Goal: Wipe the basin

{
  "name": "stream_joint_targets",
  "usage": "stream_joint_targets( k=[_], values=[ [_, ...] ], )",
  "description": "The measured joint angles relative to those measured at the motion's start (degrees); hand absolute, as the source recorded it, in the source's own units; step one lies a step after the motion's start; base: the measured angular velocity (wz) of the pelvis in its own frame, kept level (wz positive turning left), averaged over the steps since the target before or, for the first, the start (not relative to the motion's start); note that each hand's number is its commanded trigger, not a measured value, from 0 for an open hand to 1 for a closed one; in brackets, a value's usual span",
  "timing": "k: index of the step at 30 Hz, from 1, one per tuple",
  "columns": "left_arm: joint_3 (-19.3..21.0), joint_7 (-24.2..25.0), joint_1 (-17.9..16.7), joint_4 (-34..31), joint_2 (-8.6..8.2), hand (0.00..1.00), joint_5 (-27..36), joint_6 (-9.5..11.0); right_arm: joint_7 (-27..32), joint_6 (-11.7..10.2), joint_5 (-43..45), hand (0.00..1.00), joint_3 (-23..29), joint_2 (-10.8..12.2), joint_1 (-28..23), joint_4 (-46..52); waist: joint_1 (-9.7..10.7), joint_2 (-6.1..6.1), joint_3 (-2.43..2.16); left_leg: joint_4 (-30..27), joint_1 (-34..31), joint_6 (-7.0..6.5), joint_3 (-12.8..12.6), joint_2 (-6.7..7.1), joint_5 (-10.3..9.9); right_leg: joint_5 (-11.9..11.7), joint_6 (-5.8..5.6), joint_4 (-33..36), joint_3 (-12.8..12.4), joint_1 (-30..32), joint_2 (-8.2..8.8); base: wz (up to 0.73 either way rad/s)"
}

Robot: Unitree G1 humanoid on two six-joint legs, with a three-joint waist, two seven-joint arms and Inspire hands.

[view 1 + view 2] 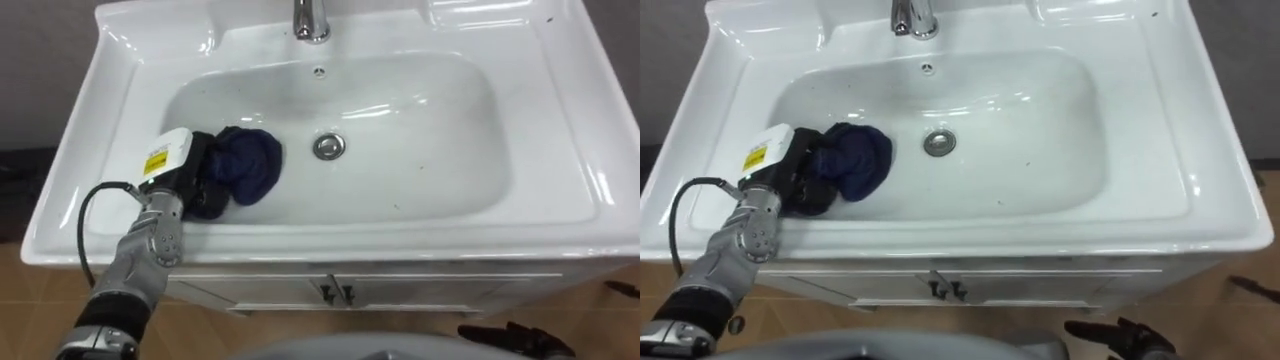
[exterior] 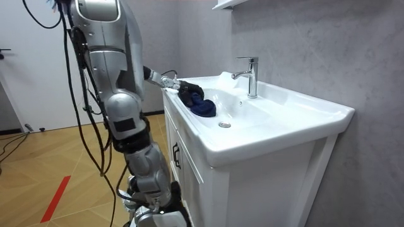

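A white basin (image 1: 430,170) is sunk in a white vanity top, with a round metal drain (image 1: 329,146) at its middle. A crumpled dark blue cloth (image 1: 250,165) lies on the bowl's left slope. My left hand (image 1: 195,175) reaches over the left front rim, its dark fingers curled into the cloth's left side. In the room view I stand at the front of the vanity with my left hand (image 2: 188,91) stretched out to the cloth (image 2: 205,108). In the right eye view the hand (image 1: 805,180) and cloth (image 1: 858,160) sit the same way.
A chrome faucet (image 1: 311,20) rises at the back of the bowl, with a small overflow hole (image 1: 319,72) below it. The wide flat rim (image 1: 570,130) runs around the bowl. Cabinet doors with dark handles (image 1: 335,293) close the front below. A grey wall (image 2: 315,44) backs the vanity.
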State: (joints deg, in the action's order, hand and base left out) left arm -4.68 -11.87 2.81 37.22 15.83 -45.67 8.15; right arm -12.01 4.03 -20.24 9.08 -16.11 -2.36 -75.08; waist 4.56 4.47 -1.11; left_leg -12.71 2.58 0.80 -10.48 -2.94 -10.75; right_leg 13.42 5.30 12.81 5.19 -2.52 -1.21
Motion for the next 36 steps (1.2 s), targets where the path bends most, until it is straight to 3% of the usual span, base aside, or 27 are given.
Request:
stream_joint_targets(
  k=[5,11,13,15,17,21,26,29,32,36],
  values=[
    [0.1,1.0,-1.6,-4.1,0.02,1.0,-0.1,-0.1,0.2,-1.6,-2.2,0.0,0.0,0.2,-0.7,0.0,-0.3,0.25,-0.23,0.0,0.2,0.19,1.3,-0.16,-0.1,-0.1,0.19,-0.5,2.4,-1.6,-0.04,0.18],
    [1.0,1.2,-2.3,-8.8,0.02,1.0,0.0,-0.2,0.3,-2.0,-2.7,0.0,-0.7,0.5,-1.1,-0.6,-1.1,-0.92,0.58,0.6,0.1,0.7,2.9,-0.4,-0.4,-0.1,0.19,-0.3,4.2,-1.6,-0.24,0.11],
    [1.5,1.1,-2.3,-10.5,0.03,1.0,0.0,-0.3,0.5,-2.6,-3.5,0.0,-1.1,0.6,-1.3,-0.9,-1.3,-0.98,0.65,0.6,0.1,0.96,2.9,-0.42,-0.5,-0.1,0.19,-0.3,4.2,-1.7,-0.21,0.08],
    [3.5,0.7,-2.2,-13.3,0.05,1.0,0.0,-0.1,0.8,-3.4,-4.0,0.0,-1.1,1.2,-1.7,-1.3,-1.6,-1.59,1.2,-0.1,-0.3,1.41,3.2,-0.44,-0.8,-0.1,0.19,-0.3,4.5,-1.6,-0.2,0.0],
    [4.9,-0.7,-2.1,-15.1,0.21,1.0,-0.1,-0.3,1.0,-3.7,-4.1,0.0,-1.1,1.3,-1.8,-1.3,-1.4,-1.61,1.22,-1.0,-1.2,1.91,3.5,-0.41,-1.2,-0.2,0.06,-1.0,5.0,-1.7,-0.14,0.12],
    [7.3,-4.6,-2.2,-20.2,2.36,1.0,0.0,-0.9,1.3,-3.9,-4.5,0.0,-1.3,1.4,-3.1,-1.3,-1.5,-1.05,1.53,-2.0,-1.9,1.72,4.7,0.23,-1.3,-0.2,-0.61,-1.5,5.8,-1.6,0.42,0.16],
    [11.1,-8.8,-2.3,-25.7,2.74,1.0,0.2,-1.3,1.0,-4.1,-5.8,0.0,-1.6,2.0,-3.6,-3.3,-1.6,-0.35,1.59,-1.9,-0.9,1.63,5.9,0.87,-1.3,-0.4,-1.11,-2.3,6.1,-3.1,0.67,0.1],
    [12.6,-11.2,-2.7,-26.1,2.73,1.0,1.2,-1.5,0.9,-4.1,-5.8,0.0,-1.7,2.2,-4.4,-3.3,-1.7,0.17,1.31,-1.5,0.0,1.62,6.0,1.02,-1.3,-0.4,-1.23,-3.0,6.1,-4.2,0.72,0.0],
    [13.0,-11.8,-3.5,-26.1,2.72,1.0,1.7,-1.6,0.9,-4.1,-5.8,0.0,-1.7,2.2,-4.8,-3.3,-1.8,0.55,1.04,-1.2,0.4,1.61,5.9,1.12,-1.3,-0.4,-1.27,-3.2,6.0,-4.4,0.73,0.0],
    [13.5,-11.8,-4.5,-27.2,2.72,1.0,2.6,-1.7,0.7,-4.1,-5.7,0.0,-1.6,2.3,-4.9,-3.2,-1.9,0.41,1.0,-0.7,0.6,1.58,6.0,1.2,-1.2,-0.4,-1.27,-3.1,6.0,-4.5,0.74,-0.02]
  ],
)
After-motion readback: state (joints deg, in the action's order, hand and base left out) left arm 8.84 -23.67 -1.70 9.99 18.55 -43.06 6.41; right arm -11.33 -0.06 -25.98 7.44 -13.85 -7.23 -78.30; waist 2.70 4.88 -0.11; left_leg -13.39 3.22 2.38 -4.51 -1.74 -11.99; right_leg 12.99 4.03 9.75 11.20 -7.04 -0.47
